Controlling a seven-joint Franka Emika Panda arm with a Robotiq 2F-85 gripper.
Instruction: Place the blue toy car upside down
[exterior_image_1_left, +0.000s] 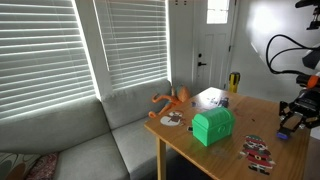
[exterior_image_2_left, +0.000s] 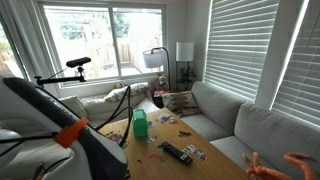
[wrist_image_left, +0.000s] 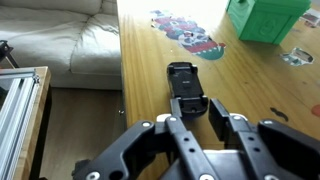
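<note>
In the wrist view the blue toy car (wrist_image_left: 184, 80), dark and elongated, lies on the wooden table (wrist_image_left: 140, 60) near its edge on the sofa side. My gripper (wrist_image_left: 197, 112) is closed on the car. Its two fingers have the car's near end between them. In an exterior view the gripper (exterior_image_1_left: 292, 118) hangs over the table's right end. A dark elongated thing that looks like a remote control (exterior_image_2_left: 178, 153) shows in an exterior view, on the table.
A green box (wrist_image_left: 262, 18) (exterior_image_1_left: 213, 126) (exterior_image_2_left: 141, 124) stands on the table beyond the car. Red-and-white flat toys (wrist_image_left: 188, 32) (exterior_image_1_left: 258, 150) lie between them. An orange long-limbed figure (exterior_image_1_left: 172, 100) sits at the far end. A grey sofa (wrist_image_left: 70, 40) runs along the table's edge.
</note>
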